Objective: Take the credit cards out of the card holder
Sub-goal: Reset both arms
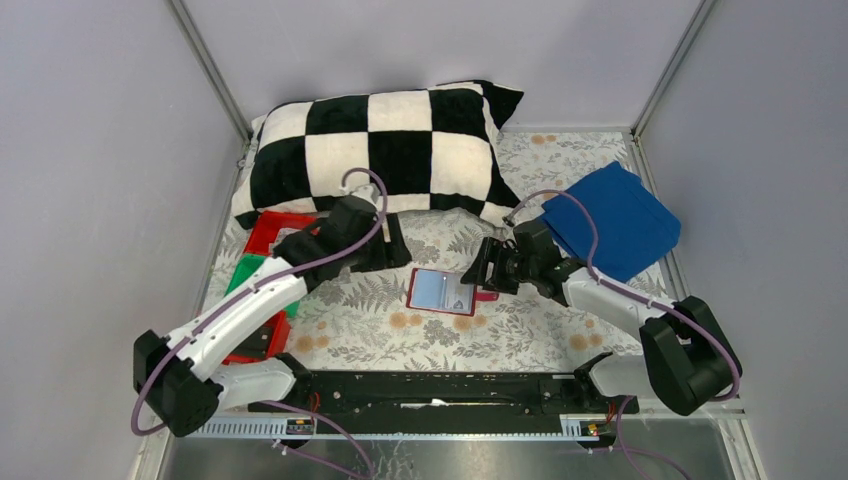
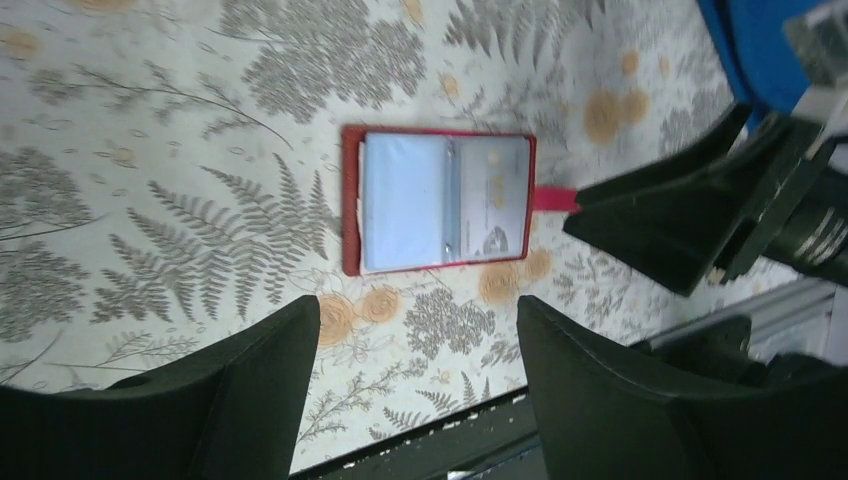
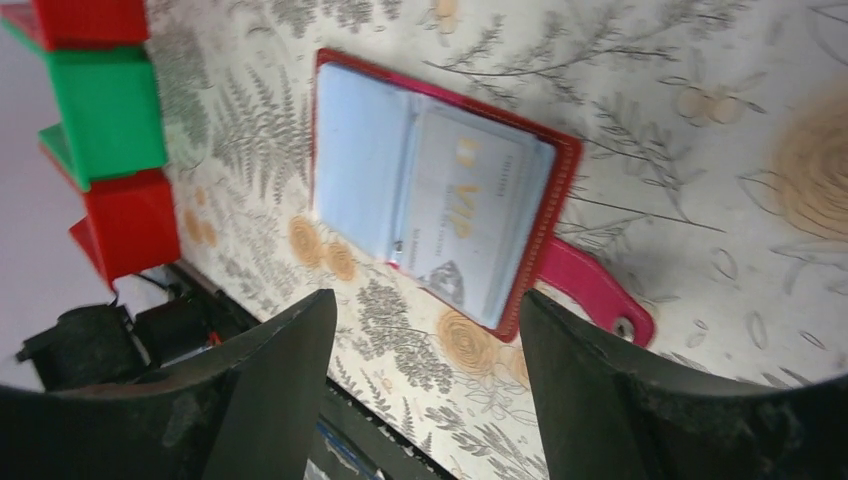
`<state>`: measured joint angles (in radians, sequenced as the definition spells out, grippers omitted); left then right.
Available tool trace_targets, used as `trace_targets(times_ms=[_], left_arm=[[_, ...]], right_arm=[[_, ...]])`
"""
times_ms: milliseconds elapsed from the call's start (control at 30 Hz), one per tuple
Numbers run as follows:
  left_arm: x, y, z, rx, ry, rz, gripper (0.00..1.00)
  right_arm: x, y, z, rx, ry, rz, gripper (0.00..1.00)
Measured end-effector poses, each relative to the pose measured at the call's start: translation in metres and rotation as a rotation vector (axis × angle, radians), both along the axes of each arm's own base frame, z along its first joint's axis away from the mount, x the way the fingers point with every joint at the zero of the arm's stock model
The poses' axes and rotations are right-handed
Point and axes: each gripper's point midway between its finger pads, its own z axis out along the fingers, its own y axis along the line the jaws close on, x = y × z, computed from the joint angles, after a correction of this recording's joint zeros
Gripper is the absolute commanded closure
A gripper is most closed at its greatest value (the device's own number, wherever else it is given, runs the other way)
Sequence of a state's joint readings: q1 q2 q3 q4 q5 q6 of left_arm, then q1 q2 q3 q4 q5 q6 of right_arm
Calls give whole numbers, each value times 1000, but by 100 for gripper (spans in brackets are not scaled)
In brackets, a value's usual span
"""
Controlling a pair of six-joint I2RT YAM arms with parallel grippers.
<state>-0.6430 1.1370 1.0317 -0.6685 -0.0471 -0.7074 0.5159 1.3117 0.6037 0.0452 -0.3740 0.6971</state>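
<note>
The red card holder [image 1: 441, 291] lies open and flat on the floral tablecloth, pale blue-grey sleeves up. It also shows in the left wrist view [image 2: 437, 198] and the right wrist view [image 3: 440, 190]. A pale grey credit card [image 3: 470, 215] with gold lettering sits inside its right sleeve; other cards are hidden. The short red strap tab [image 3: 596, 290] sticks out on the right. My left gripper [image 1: 392, 243] is open, above and left of the holder. My right gripper [image 1: 488, 266] is open, just right of the holder, over the strap. Both are empty.
A black-and-white checkered pillow [image 1: 380, 150] lies at the back. A folded blue cloth [image 1: 612, 218] lies back right. Red and green plastic trays [image 1: 262, 262] stand at the left, under the left arm. Grey walls enclose the table.
</note>
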Motion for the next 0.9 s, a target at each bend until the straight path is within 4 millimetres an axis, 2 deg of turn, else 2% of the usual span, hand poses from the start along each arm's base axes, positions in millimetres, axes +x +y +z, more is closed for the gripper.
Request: trace_targets(times_ms=[133,200,267,300,400,467,533,600,633,700,767,900], left_arm=[[-12,-23,-14,-2,27,-91,18],[-12,-28,-14,-1,15,-110,17],[-8,-28,-11,7,-16,-110,16],[-4,-26,-10,22,-38,-103,16],[6,-17,-4,70,-94,-79,13],[14,-10,9,100,-144,-54,12],[26,-4,34,119,-218,-19,11],[36,3,65,120,-311,28,10],[39,7,77,114,-346,47,10],[41,18,104,101,-427,95,9],[40,27,120,93,-475,127,8],[39,40,137,93,-529,170,6]], right_arm=[[1,-19,-8,-97,8,-67,15],[6,-31,-1,-159,-21,-106,10],[17,-42,16,-214,-85,-146,6],[25,-49,31,-244,-136,-172,3],[51,-73,90,-319,-328,-274,0],[64,-92,139,-348,-472,-365,0],[69,-114,184,-373,-599,-465,0],[68,-137,221,-399,-692,-561,0],[67,-145,232,-411,-720,-596,0],[64,-161,251,-444,-762,-663,0],[62,-172,257,-474,-776,-703,0],[60,-182,253,-529,-765,-726,0]])
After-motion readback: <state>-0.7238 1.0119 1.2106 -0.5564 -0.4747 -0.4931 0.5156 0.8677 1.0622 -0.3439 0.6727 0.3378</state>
